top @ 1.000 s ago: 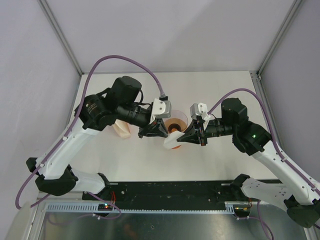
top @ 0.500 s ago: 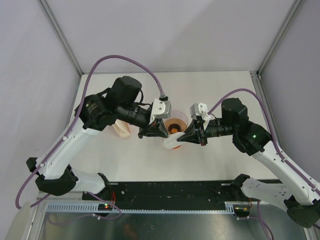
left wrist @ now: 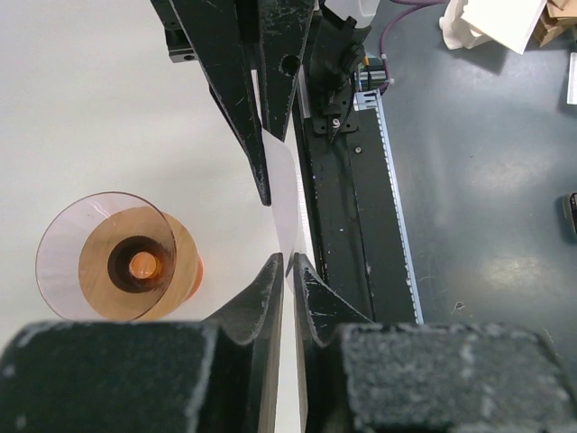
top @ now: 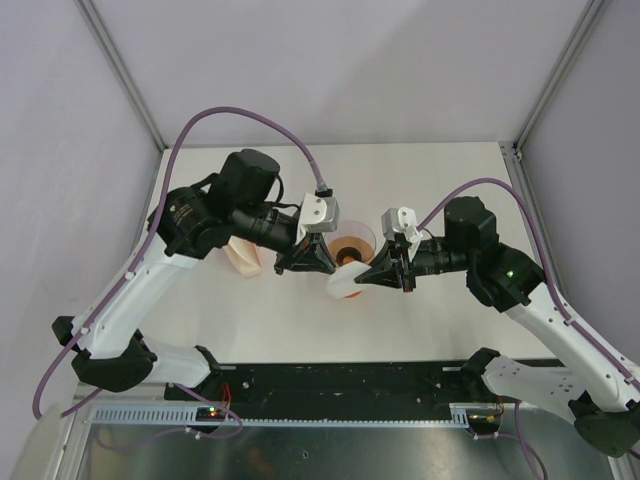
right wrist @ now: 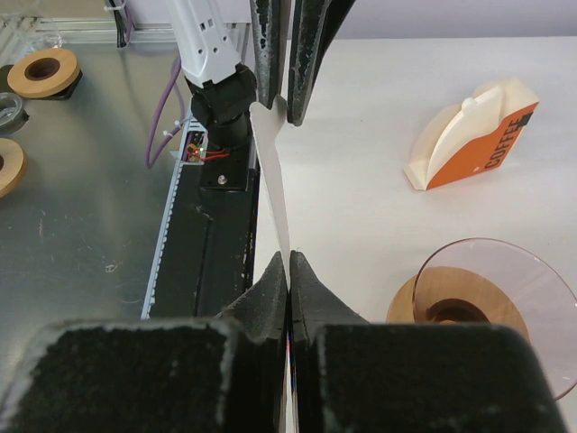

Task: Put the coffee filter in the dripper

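Observation:
The coffee filter (top: 341,286) is a thin white paper held in the air between both grippers, just in front of the dripper (top: 352,243). In the wrist views the filter (left wrist: 286,194) (right wrist: 270,171) shows edge-on. My left gripper (left wrist: 288,263) (top: 332,268) is shut on one edge of it. My right gripper (right wrist: 289,262) (top: 358,283) pinches the opposite edge, its jaws pressed together. The dripper (left wrist: 106,257) (right wrist: 494,307) is a translucent pinkish cone standing on an orange-tinted cup, with nothing in its mouth.
A cream wedge of folded filters in an orange holder (right wrist: 473,135) (top: 243,258) stands on the white table behind the left arm. The black rail (left wrist: 347,225) runs along the table's near edge. Tape rolls (right wrist: 41,72) lie on the metal bench beyond it.
The left gripper's jaws have narrowed on the filter's edge and that gripper has shifted slightly left. The right gripper keeps its hold and has hardly moved.

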You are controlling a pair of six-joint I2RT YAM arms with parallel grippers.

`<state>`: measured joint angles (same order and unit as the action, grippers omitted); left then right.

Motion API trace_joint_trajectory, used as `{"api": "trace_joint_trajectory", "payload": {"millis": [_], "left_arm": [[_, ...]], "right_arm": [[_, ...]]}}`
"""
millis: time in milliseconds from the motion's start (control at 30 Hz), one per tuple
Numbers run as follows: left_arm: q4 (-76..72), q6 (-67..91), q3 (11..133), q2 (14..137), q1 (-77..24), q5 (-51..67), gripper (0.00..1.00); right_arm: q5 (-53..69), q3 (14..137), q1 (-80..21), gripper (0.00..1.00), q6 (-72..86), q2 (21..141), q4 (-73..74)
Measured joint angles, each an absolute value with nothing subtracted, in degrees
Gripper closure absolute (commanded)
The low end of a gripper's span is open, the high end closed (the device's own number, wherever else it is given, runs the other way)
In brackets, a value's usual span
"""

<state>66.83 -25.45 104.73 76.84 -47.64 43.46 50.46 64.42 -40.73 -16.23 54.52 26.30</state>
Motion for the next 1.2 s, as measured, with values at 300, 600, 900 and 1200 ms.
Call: {"api": "trace_joint_trajectory", "payload": {"millis": [300, 600, 900, 1200], "left_arm": [[66.83, -25.45, 104.73, 76.84, -47.59, 45.19, 0.85], [66.83, -25.39, 104.73, 76.84, -47.62, 45.15, 0.82], [66.06, -22.87, 104.73, 76.84, -49.54, 39.72, 0.78], [64.42, -20.38, 104.73, 76.84, -49.60, 37.65, 0.72]], "right_arm": [[50.46, 64.42, -40.73, 1.00, -16.36, 54.39, 26.33], [50.37, 64.42, -40.73, 1.00, -16.23, 54.39, 26.33], [48.29, 64.42, -40.73, 1.00, -13.23, 54.39, 25.23], [47.40, 64.42, -40.73, 1.00, -11.03, 54.41, 24.10]]}}
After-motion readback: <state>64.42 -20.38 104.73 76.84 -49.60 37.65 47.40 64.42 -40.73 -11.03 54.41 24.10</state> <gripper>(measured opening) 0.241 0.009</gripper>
